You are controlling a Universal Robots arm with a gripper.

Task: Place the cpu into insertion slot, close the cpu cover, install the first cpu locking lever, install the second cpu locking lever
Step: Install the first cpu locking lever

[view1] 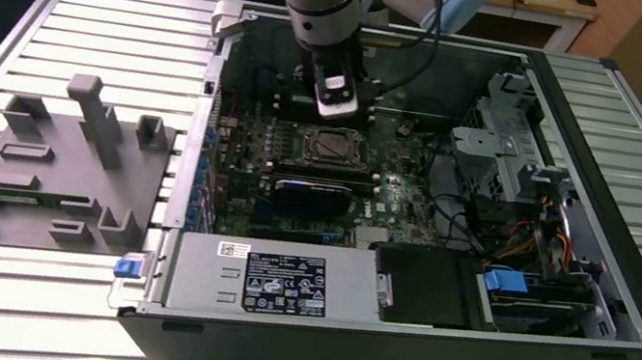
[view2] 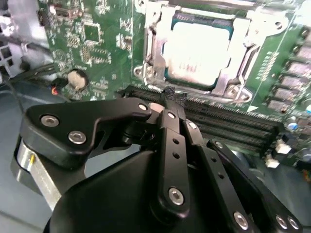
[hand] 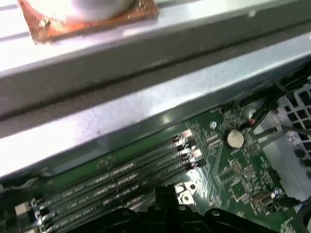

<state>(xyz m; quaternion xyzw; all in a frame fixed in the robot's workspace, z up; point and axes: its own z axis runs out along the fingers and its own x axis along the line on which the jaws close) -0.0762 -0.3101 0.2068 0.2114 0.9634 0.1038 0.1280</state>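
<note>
Hovering inside the open computer case, the gripper hangs just above the motherboard, wrist pointing nearly straight down from the arm. In the second wrist view its fingers sit pressed together at a dark tip, holding nothing.

The cpu already lies in the insertion slot, just ahead of the fingertips, its pale metal top showing through the cpu cover, which looks folded down over it. Whether either locking lever is latched I cannot tell.

Between gripper tip and socket run the long dark memory slots, directly under the fingers; the first wrist view shows the same memory slots below the case wall.

Handling judgement: the chip is light, rigid and slick-topped, with a fragile contact side, so best taken by its edges only. The cover is thin stamped metal, stiff but easily bent, and should be pushed on its frame, not on the window. The socket pins beneath would not forgive a sideways scrape.

Beside the case sits a grey fixture block, well apart from the gripper.
</note>
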